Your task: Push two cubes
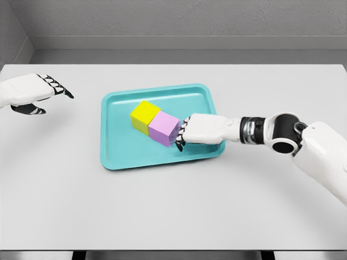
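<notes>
**Push Contact at the Pink Cube: Hazards and Markings**

The right hand reaches in from the right, over the tray. Its fingers are curled together and grasp nothing; the fingertips sit against the right face of the pink cube. The pink cube stands in the middle of the teal tray and touches the yellow cube, which lies to its far left. The two cubes form a diagonal row. The left hand hovers over the table at the far left, well apart from the tray, with its fingers extended and holding nothing.

Probable faults from this position:

- Off-centre contact. The fingertips appear to meet the pink cube low and toward its near corner. A push there is likely to rotate the cube instead of translating it, and the yellow cube may then slip sideways out of the row.
- Tray displacement. The tray rests loose on the table. If the cubes reach the left wall, continued force may slide the whole tray.
- Rim contact. The wrist passes just above the right rim; a lower path may catch it.

Markings: no brand, label or writing is legible on the cubes, tray, table or arms.
</notes>
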Tool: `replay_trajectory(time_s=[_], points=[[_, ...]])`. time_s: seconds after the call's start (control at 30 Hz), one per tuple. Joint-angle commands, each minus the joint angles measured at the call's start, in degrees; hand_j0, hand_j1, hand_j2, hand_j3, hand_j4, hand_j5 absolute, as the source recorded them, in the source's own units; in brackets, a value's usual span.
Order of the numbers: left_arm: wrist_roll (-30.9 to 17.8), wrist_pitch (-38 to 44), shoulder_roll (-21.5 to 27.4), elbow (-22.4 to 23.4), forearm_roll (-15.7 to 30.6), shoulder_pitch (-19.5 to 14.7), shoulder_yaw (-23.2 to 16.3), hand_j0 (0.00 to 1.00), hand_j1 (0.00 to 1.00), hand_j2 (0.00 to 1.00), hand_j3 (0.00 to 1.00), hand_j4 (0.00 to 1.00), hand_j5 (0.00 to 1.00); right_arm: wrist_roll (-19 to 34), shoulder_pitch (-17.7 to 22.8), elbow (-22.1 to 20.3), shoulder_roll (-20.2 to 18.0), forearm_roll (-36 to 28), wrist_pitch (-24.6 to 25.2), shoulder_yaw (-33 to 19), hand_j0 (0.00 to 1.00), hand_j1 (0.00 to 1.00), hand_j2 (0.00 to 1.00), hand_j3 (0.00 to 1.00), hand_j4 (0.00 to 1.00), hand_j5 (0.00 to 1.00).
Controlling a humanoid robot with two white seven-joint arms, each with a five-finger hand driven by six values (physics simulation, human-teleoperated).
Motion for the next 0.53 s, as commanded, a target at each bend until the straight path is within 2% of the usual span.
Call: replay_trajectory(time_s=[0.0, 0.07, 0.1, 0.13, 0.2, 0.23, 0.27, 0.3, 0.4, 0.5], points=[[0.03, 0.11, 0.07, 0.01, 0.27, 0.00, 0.05, 0.81, 0.81, 0.81, 0.81, 0.81, 0.81, -0.05, 0.00, -0.86, -2.29, -0.79, 0.11, -0.61, 0.48, 0.48, 0.48, 0.48, 0.48, 0.48], [0.03, 0.11, 0.07, 0.01, 0.36, -0.09, 0.05, 0.81, 0.81, 0.81, 0.81, 0.81, 0.81, -0.05, 0.00, -6.40, -6.51, -3.25, 0.11, -6.05, 0.48, 0.48, 0.48, 0.48, 0.48, 0.48], [0.03, 0.11, 0.07, 0.01, 0.36, -0.09, 0.05, 0.82, 0.82, 0.82, 0.82, 0.82, 0.82, -0.14, 0.00, -10.44, -9.41, -5.71, 0.11, -10.44, 0.48, 0.48, 0.48, 0.48, 0.48, 0.48], [0.03, 0.11, 0.16, 0.01, 1.15, -0.09, 0.05, 0.83, 0.83, 0.83, 0.83, 0.83, 0.83, -0.05, 0.09, -12.03, -12.22, -9.14, 0.11, -16.42, 0.48, 0.48, 0.48, 0.48, 0.48, 0.48], [0.11, 0.11, 1.13, -0.08, 1.94, 0.09, 0.05, 0.86, 0.86, 0.86, 0.86, 0.86, 0.86, -0.31, 0.70, -11.15, -17.41, -14.67, 0.11, -22.75, 0.52, 0.52, 0.52, 0.52, 0.52, 0.52], [0.29, 0.11, 1.13, -0.08, 2.73, 0.18, -0.04, 1.00, 1.00, 1.00, 1.00, 1.00, 1.00, -0.66, 1.49, -9.13, -19.96, -17.66, 0.11, -23.46, 0.60, 0.60, 0.60, 0.60, 0.60, 0.60], [0.29, 0.11, 1.22, -0.08, 4.32, 0.35, -0.04, 1.00, 1.00, 1.00, 1.00, 1.00, 1.00, -0.84, 2.28, -5.97, -20.93, -20.30, 0.11, -24.34, 0.84, 0.84, 0.84, 0.84, 0.84, 0.84], [0.29, 0.11, 1.22, -0.17, 4.49, 0.35, -0.04, 1.00, 1.00, 1.00, 1.00, 1.00, 1.00, -0.84, 3.51, -3.77, -20.93, -20.83, 0.11, -24.34, 1.00, 1.00, 1.00, 1.00, 1.00, 1.00], [0.20, 0.11, 1.39, -0.08, 4.05, 0.53, -0.57, 1.00, 1.00, 1.00, 1.00, 1.00, 1.00, -0.22, 8.08, -0.08, -21.02, -20.48, 0.11, -24.16, 1.00, 1.00, 1.00, 1.00, 1.00, 1.00], [0.20, 0.11, 2.09, 0.01, 4.49, 0.44, -0.39, 1.00, 1.00, 1.00, 1.00, 1.00, 1.00, -0.31, 10.37, 0.01, -20.49, -20.22, 0.11, -22.67, 1.00, 1.00, 1.00, 1.00, 1.00, 1.00]])
